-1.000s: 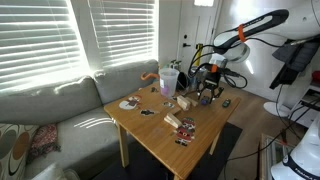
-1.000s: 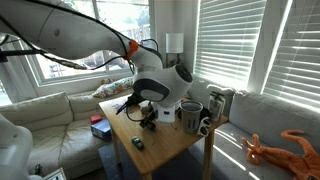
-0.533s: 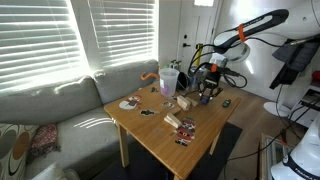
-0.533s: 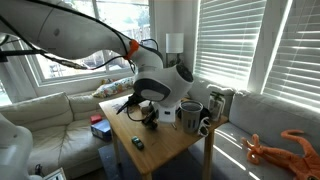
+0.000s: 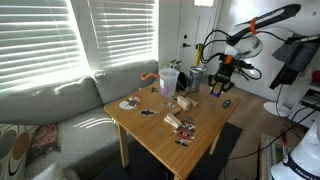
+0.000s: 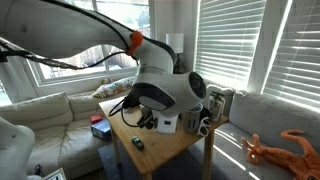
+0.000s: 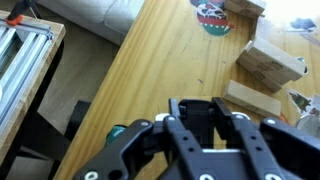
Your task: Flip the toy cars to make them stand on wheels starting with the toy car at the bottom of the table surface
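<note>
The light-wood table surface holds small clutter. My gripper hangs a little above the table's far right side. Its fingers are drawn close together with a small dark thing, apparently a toy car, filling the gap between them. Another dark toy car lies on the table just below the gripper. It also shows as a small greenish-dark car near the table edge in an exterior view and half hidden beside my gripper in the wrist view.
Reddish-and-white striped items lie mid-table. Cups stand at the back. Wooden blocks and a round disc lie ahead of the gripper. A grey sofa is beside the table. The arm's body hides much of the tabletop.
The gripper has risen off the table surface and shifted sideways toward the table's edge; before it was low over the clutter near the cups.
</note>
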Controlling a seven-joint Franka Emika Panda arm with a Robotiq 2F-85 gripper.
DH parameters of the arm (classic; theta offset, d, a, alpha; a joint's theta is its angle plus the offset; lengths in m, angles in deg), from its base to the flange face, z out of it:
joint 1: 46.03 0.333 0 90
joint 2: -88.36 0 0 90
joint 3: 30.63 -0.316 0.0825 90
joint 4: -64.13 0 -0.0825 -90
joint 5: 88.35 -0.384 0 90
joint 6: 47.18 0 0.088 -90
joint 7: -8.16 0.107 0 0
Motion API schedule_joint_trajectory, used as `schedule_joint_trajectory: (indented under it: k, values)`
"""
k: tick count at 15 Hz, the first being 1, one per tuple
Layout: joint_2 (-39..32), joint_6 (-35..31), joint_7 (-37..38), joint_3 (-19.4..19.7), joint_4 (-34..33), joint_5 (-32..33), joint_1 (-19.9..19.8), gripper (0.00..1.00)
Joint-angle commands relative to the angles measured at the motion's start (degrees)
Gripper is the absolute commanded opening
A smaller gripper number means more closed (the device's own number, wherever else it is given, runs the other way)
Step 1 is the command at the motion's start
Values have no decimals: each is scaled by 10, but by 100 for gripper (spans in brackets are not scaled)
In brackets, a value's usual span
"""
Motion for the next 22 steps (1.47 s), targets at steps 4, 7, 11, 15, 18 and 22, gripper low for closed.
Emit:
schedule_joint_trajectory:
  k: [4, 7, 11, 15, 18, 22]
  values:
    - [0, 61, -22, 36, 8, -36, -45, 37]
    - [-2, 67, -37, 52, 19, -48, -61, 37]
    - [-22, 90, -55, 63, 13, -68, -66, 12]
    - [-62, 152, -97, 94, 7, -89, -87, 12]
    - [-105, 215, -134, 120, -8, -102, -112, 12]
    - [-160, 288, -168, 141, -40, -154, -139, 12]
